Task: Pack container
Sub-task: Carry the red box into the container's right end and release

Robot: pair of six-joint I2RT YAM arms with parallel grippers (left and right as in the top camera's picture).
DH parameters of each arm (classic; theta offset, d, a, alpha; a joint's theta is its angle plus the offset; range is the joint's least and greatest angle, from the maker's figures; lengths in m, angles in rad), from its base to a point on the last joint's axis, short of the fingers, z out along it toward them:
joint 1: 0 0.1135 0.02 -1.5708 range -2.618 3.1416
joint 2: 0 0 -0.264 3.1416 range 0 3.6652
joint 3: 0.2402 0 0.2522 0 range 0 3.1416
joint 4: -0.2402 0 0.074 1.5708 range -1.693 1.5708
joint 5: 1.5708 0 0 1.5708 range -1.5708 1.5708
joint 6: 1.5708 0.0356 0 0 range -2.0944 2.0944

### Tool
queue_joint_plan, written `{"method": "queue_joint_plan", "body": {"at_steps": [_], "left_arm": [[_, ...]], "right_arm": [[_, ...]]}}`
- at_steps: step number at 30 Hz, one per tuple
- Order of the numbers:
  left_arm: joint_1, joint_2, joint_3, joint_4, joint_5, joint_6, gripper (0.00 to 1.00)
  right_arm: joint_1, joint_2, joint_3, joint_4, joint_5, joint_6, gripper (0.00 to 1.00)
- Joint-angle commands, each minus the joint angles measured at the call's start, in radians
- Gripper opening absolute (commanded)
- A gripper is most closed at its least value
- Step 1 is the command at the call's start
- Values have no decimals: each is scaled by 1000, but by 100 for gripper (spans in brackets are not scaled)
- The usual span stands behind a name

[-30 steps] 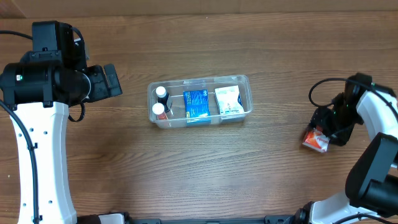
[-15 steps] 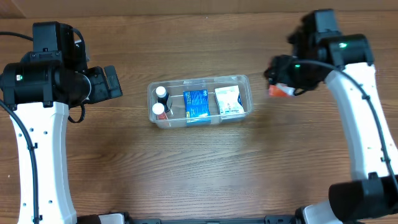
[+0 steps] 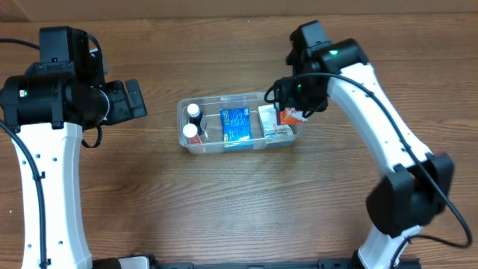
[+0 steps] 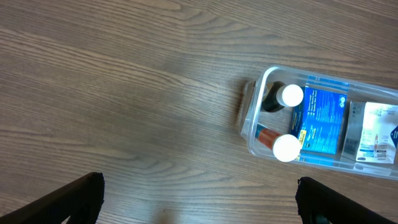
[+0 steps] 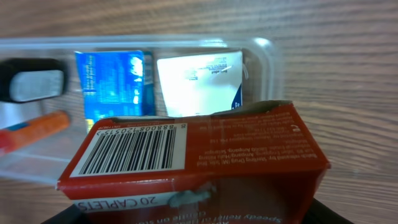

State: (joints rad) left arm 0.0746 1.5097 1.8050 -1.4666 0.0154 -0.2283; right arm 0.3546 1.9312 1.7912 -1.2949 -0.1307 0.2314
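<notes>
The right fingers [image 3: 290, 106] are clamped on a red caplet box [image 5: 193, 155] and hold it over the right end of the container [image 3: 224, 98]. That end probably has the only room left. Two white-capped bottles [image 3: 193, 110] fill the left end, a blue box [image 3: 236, 125] takes the middle, and a white packet [image 3: 272, 119] lies beside it. The clear container rests mid-tabletop [image 3: 239, 202], just below these fingers. The left fingers [image 4: 78, 198] are spread apart and empty, well left of the container, seemingly parked to leave the way free.
</notes>
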Motion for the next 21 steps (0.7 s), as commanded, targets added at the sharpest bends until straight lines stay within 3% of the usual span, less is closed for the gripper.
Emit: {"method": "queue_joint_plan", "body": {"at_steps": [1,21], "left_arm": [[4,5,-2,0,12,19,100],[4,5,-2,0,12,18,100]], "right_arm": [[4,32,3,3,1,5,70],[6,76,1,26,-3,5,74]]}}
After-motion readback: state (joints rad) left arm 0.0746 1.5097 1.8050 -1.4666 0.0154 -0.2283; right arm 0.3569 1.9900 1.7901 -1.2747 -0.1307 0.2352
